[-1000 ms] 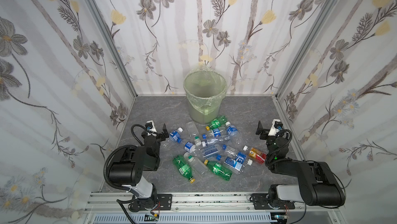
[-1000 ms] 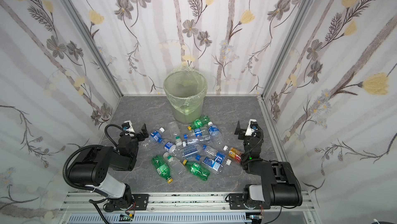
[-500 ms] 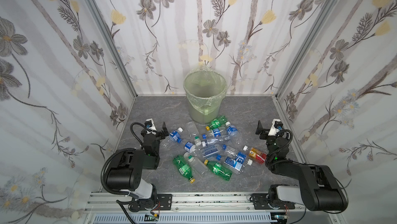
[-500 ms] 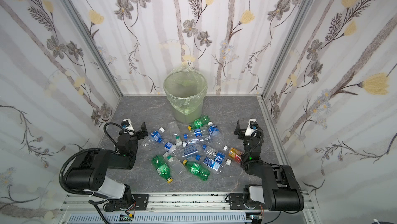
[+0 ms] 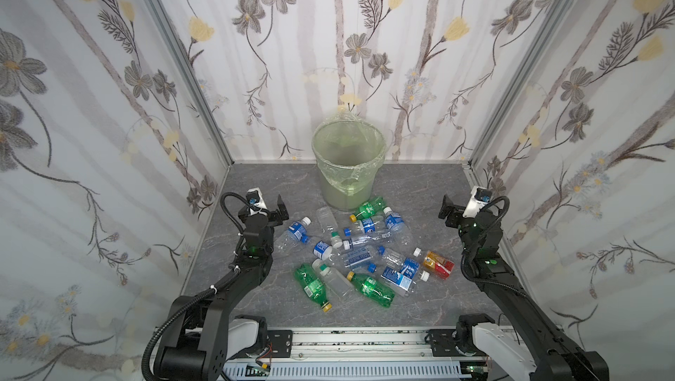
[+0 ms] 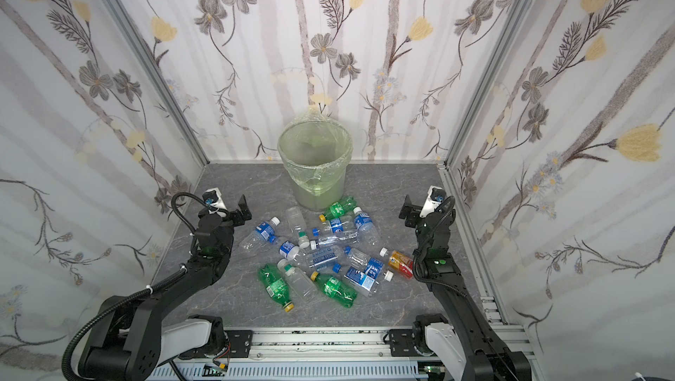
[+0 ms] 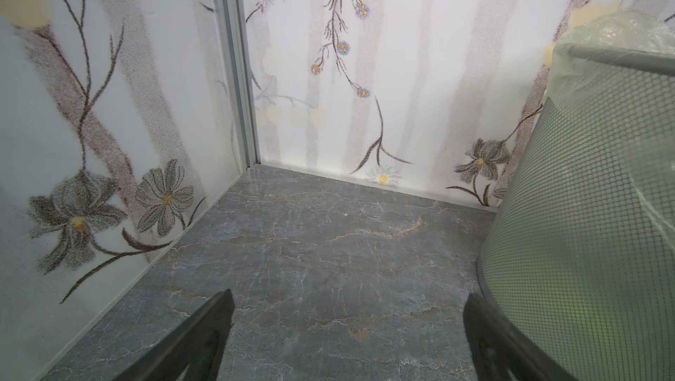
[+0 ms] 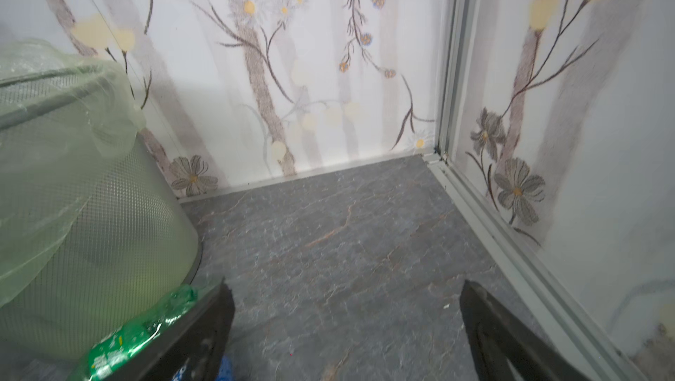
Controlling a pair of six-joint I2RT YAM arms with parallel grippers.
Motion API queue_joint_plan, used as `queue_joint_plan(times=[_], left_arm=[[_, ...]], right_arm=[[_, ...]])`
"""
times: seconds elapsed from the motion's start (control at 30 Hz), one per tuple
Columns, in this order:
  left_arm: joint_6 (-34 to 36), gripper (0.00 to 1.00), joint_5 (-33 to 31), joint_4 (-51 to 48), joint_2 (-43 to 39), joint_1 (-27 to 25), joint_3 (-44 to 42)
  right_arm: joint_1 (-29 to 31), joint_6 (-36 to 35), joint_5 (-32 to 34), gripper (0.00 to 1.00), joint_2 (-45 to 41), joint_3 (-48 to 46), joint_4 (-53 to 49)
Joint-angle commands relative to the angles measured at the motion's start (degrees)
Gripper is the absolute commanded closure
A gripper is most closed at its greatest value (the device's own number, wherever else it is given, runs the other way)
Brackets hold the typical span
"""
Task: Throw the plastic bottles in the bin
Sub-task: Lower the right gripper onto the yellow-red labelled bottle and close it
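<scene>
Your bottles (image 5: 358, 258) lie flat in a heap between your left fingers (image 5: 280, 204) and right fingers (image 5: 446, 208). Some are clear with blue labels, some green, one orange-red. The bin (image 5: 343, 193), pale with a green bag, stands upright further ahead of both.

Green bottles (image 5: 370, 288) with yellow caps: three. Orange-red bottle (image 5: 438, 262): one. Clear bottles (image 5: 292, 235), most blue-labelled, piled and overlapping: about ten. Translucent bin (image 5: 343, 193) with green liner: one. Black robot arms (image 5: 252, 269): two.

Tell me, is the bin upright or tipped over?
Upright: the bin stands on its base, open rim facing up in both top views.
</scene>
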Motion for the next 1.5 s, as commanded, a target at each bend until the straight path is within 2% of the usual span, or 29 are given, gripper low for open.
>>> queue_joint_plan(times=[0.0, 0.13, 0.3, 0.4, 0.63, 0.93, 1.3, 1.47], left_arm=[[-2.7, 0.00, -0.8, -8.4, -1.5, -0.7, 1.1], [-4.9, 0.00, 0.5, -14.5, -1.7, -1.2, 3.5], [-7.3, 0.00, 1.5, -17.6, -1.2, -2.0, 3.9], [-8.4, 0.00, 1.9, -18.6, -0.9, -2.2, 3.8], [-8.0, 0.00, 3.1, -18.9, 0.0, -2.4, 3.0], [-9.0, 0.00, 4.9, -18.9, -1.9, -2.4, 2.1], [-10.2, 0.00, 6.5, -19.2, -2.7, -2.3, 2.7], [-11.2, 0.00, 6.5, -19.6, -2.6, -2.3, 2.7]], right_arm=[[1.1, 7.0, 0.2, 0.06, 1.3, 3.4, -18.8], [2.2, 9.0, -1.2, 0.07, 3.7, 7.2, -30.8], [2.7, 11.1, -2.0, 0.07, 5.0, 7.7, -37.1], [2.9, 13.4, -3.0, 0.10, 4.5, 6.3, -38.9], [3.8, 17.7, -5.5, 0.14, 2.3, 1.8, -38.9], [4.7, 19.6, -6.9, 0.19, 4.6, -0.8, -37.8], [8.7, 23.9, -7.8, 0.18, 1.3, -5.4, -37.5], [9.3, 24.4, -6.9, 0.19, 2.9, -6.7, -34.9]])
